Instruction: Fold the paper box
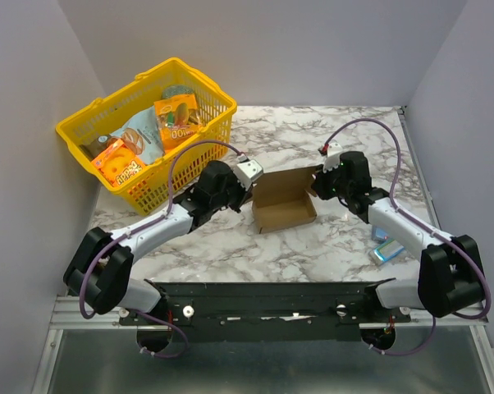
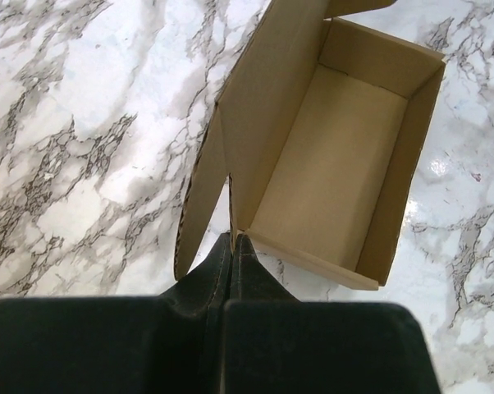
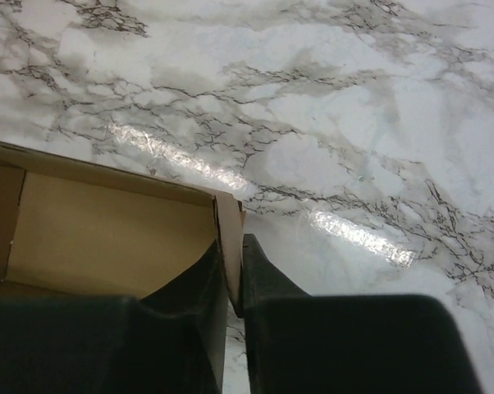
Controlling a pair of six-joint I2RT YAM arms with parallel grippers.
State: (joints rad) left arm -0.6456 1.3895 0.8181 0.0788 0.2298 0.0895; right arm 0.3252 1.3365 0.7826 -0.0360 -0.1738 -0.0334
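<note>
The paper box [image 1: 284, 201] is plain brown cardboard, open at the top, standing on the marble table between my two arms. My left gripper [image 1: 249, 190] is shut on the left edge of its raised lid; in the left wrist view the fingers [image 2: 232, 240] pinch the lid's corner edge beside a loose side flap [image 2: 199, 205], and the box's inside [image 2: 329, 164] shows. My right gripper [image 1: 319, 185] is shut on the raised lid's right side flap; in the right wrist view its fingers [image 3: 235, 263] clamp the thin cardboard flap [image 3: 229, 222], with the box's inside [image 3: 107, 238] to the left.
A yellow basket [image 1: 199, 144] with colourful snack packs [image 1: 177, 119] stands at the back left. A small blue packet [image 1: 387, 251] lies on the table by the right arm. Grey walls close in the table [image 1: 313, 131] on three sides.
</note>
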